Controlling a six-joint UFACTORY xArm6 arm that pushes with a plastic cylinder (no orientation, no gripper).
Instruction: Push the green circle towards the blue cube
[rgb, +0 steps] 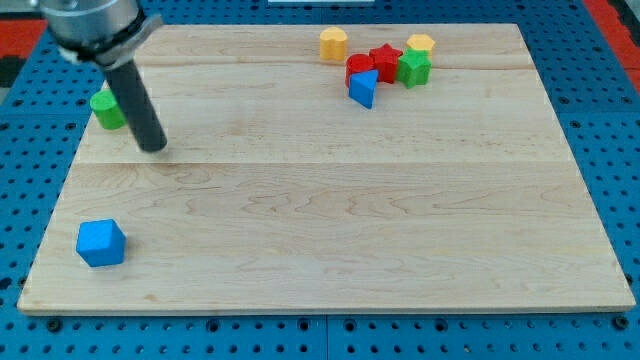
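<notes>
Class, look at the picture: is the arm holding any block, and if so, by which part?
Nothing is held. My tip rests on the board, just right of the green circle; contact cannot be told.

Straight dark rod (137, 100) (matte), blurred grey mount (90, 22)

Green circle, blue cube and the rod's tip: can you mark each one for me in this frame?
Green round block (104, 108), camera view: its visible left part, beside the rod.
Blue cube-shaped block (100, 243), camera view: middle of its top and front faces.
My tip (153, 148), camera view: the dark rod's very end, on the wooden board.
</notes>
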